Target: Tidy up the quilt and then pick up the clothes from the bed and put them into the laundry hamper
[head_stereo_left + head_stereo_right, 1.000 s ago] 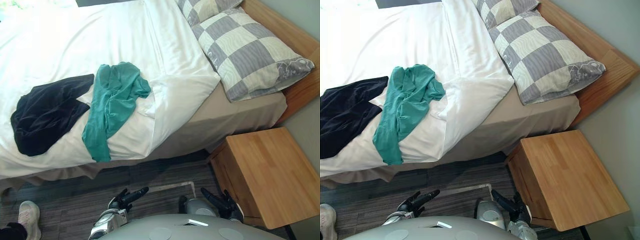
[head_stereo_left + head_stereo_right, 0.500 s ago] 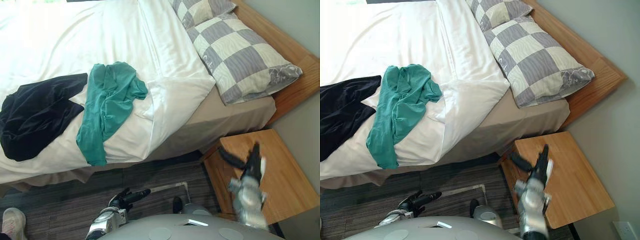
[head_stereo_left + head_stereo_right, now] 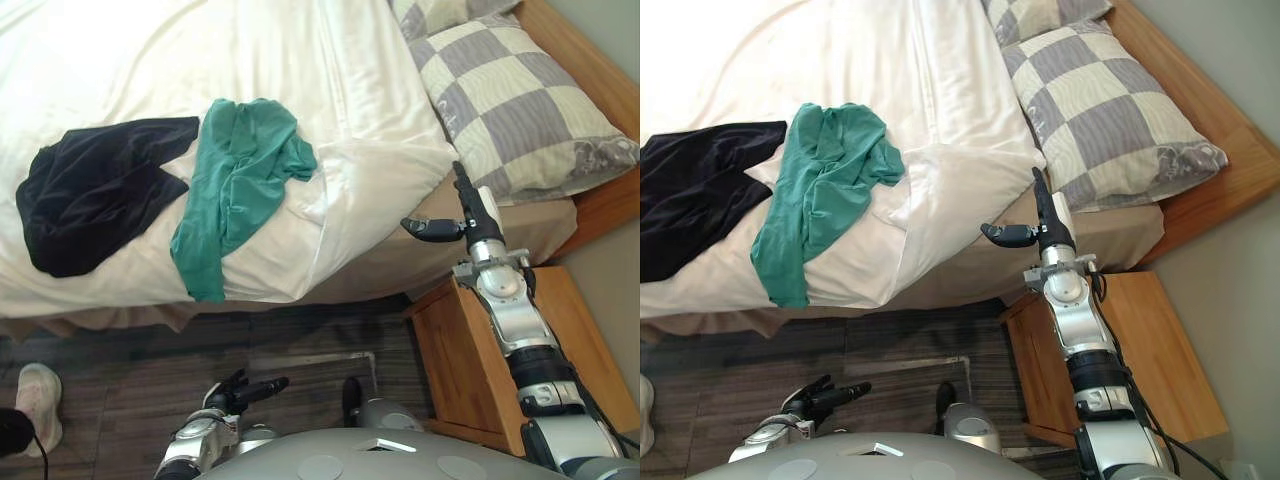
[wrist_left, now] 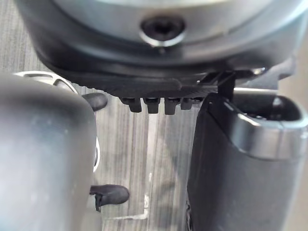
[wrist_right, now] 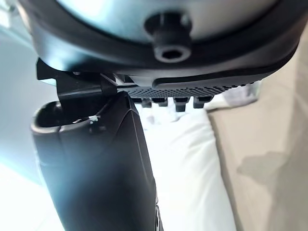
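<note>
The right hand [image 3: 472, 222] stands open at the bedside, fingers straight and thumb spread wide, holding nothing. Just past its fingertips lies the turned-back corner of the white quilt [image 3: 385, 175]; whether a fingertip already brushes that corner I cannot tell from the eye views.

The quilt looks soft, puffy and light for its bulk. It will likely sag and slide over the sheet instead of moving as one piece, so the best hold is probably a pinch on the loose corner nearest the hand, thumb under the hem and fingers on top, then a pull flat.

Further from the hand, on the thumb's side, the green garment [image 3: 240, 190] drapes over the quilt's edge, and the black garment [image 3: 95, 205] lies beyond it. Both are limp and thin. They should be gathered at a bunched fold, since a single layer may slip out.

The left hand [image 3: 238, 393] hangs low by the floor, fingers relaxed and empty.
</note>
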You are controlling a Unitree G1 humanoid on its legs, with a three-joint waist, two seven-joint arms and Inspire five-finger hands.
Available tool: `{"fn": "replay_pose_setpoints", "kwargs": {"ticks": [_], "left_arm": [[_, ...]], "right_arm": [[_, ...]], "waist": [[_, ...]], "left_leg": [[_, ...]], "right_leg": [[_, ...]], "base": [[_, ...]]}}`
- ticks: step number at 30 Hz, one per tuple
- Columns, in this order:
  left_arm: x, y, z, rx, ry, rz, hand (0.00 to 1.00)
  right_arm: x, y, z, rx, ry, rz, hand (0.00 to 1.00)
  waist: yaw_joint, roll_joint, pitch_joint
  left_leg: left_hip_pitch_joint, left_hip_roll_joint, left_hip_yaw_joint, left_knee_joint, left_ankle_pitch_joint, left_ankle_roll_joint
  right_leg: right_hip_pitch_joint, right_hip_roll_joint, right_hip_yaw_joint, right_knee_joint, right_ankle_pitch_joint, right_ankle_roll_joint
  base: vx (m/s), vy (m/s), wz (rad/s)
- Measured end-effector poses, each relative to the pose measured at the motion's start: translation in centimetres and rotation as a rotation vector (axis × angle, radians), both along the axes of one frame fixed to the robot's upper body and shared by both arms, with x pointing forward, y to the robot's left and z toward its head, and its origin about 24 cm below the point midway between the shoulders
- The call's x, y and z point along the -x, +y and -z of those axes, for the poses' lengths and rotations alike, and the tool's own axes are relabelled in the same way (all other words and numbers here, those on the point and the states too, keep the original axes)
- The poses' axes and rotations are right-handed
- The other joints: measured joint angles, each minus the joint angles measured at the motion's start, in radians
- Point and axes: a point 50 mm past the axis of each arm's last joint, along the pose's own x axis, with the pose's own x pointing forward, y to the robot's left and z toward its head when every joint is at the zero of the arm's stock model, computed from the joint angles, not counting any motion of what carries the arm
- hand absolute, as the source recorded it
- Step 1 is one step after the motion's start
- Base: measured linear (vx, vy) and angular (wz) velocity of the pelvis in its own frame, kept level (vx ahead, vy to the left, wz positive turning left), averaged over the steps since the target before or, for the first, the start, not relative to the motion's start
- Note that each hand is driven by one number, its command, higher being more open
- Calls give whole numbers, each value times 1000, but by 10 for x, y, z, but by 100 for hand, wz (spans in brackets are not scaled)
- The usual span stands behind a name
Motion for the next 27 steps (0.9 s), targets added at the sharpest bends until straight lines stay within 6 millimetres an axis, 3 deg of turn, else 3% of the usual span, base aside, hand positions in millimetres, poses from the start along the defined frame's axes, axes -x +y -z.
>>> {"fn": "replay_pose_setpoints", "kwargs": {"ticks": [3,8,12,14,18,23,24,27], "left_arm": [[-4,13,-5,-36,-22,-20,100],[3,22,-5,-47,-10,-66,100],[-12,25,-12,-57,-74,-69,100],[-26,27,-18,-63,-115,-61,100],[-50,27,-27,-60,-189,-58,100],[-70,25,-37,-59,-257,-45,100],[-75,24,-39,-58,-272,-42,100],[-87,19,-44,-55,-306,-14,100]], "right_arm": [[-14,3,-12,5,-30,-9,100],[-34,-2,-50,52,-132,-14,100],[-48,3,-88,56,-239,-34,100],[-56,9,-115,77,-315,-59,100],[-62,11,-151,138,-398,-79,100],[-67,14,-189,134,-466,-80,100],[-69,15,-198,148,-471,-81,0],[-77,11,-211,171,-432,-48,0]], "waist": [[21,-21,36],[54,-24,111],[72,-29,162],[77,-31,203],[98,-29,260],[101,-21,326],[102,-17,335],[102,4,357]], "left_leg": [[-63,16,-37,38,-2,5],[-147,17,-59,90,-5,28],[-205,18,-71,146,-18,45],[-253,20,-77,192,-33,54],[-342,22,-97,266,-49,60],[-430,27,-128,316,-49,60],[-462,28,-133,328,-49,62],[-519,27,-138,362,-54,72]], "right_leg": [[-30,3,6,0,53,-5],[-76,-1,42,-22,131,-9],[-97,-4,66,-52,182,-11],[-110,-9,90,-78,209,-10],[-153,-16,90,-94,215,-7],[-199,-16,89,-109,228,-16],[-217,-16,89,-119,244,-17],[-255,-19,88,-129,269,-19]], "base": [[-55,72,29],[-65,62,9],[-73,88,3],[-82,66,1],[-74,27,6],[-71,6,11],[-104,34,3],[-93,51,0]]}}
